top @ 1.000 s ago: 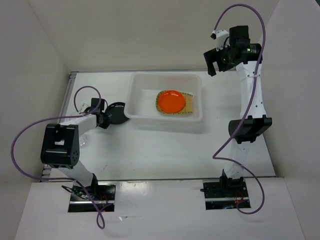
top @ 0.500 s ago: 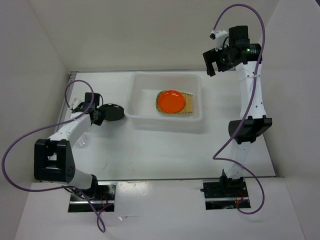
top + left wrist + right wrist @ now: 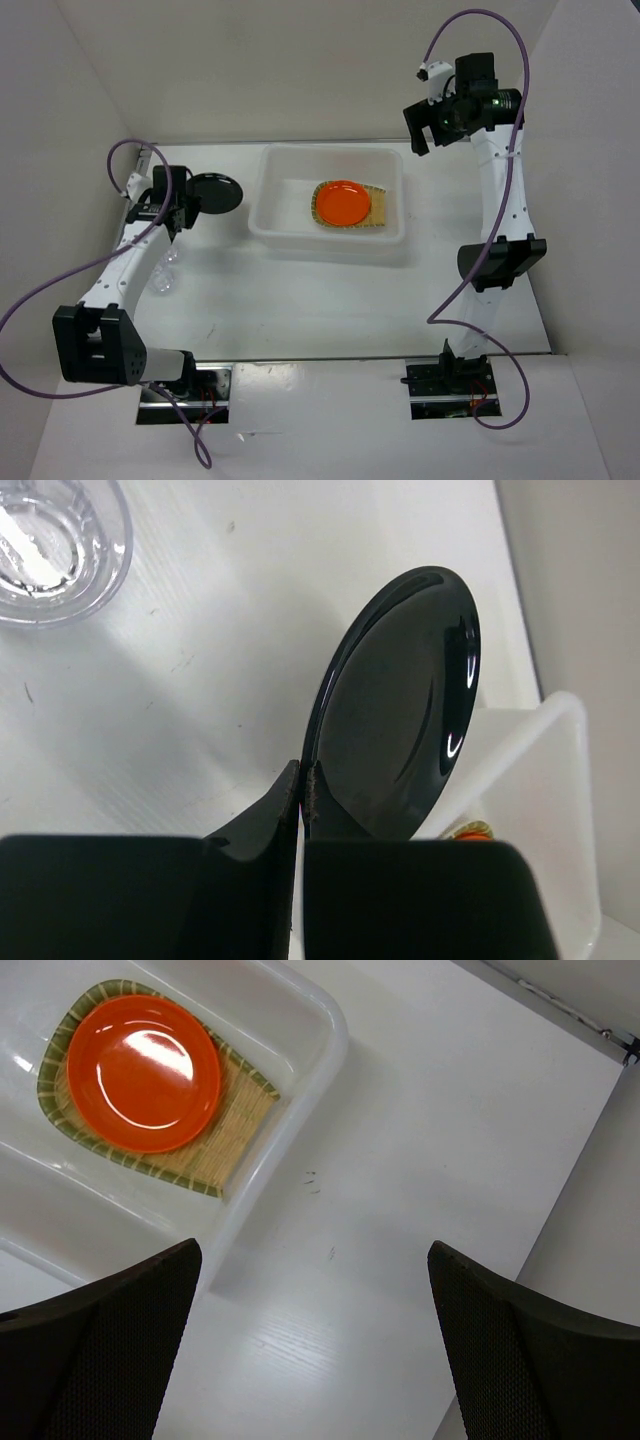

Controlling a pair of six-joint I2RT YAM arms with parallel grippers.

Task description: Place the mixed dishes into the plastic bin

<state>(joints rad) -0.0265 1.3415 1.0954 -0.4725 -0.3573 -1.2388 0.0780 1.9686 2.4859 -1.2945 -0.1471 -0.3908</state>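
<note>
- We see a white table [image 3: 300, 300] spread beneath the left gripper [image 3: 192, 197] and the right gripper [image 3: 425, 125].
- A plain white left wall [image 3: 60, 150] rises just outside the left gripper.
- A matching right wall [image 3: 590, 150] stands close beside the right gripper.
- The back wall [image 3: 300, 70] lies beyond both.
- A metal strip [image 3: 560, 1005] edges the table past the right gripper.
- Dark specks [image 3: 312, 1180] dot the tabletop below it.
- The light is even and the shadows are soft.

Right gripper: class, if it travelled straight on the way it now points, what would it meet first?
Probably the bare white table, close beside the plastic bin. The open right gripper points down at tabletop and looks set to miss the bin's rim, though depth is hard to judge.
</note>
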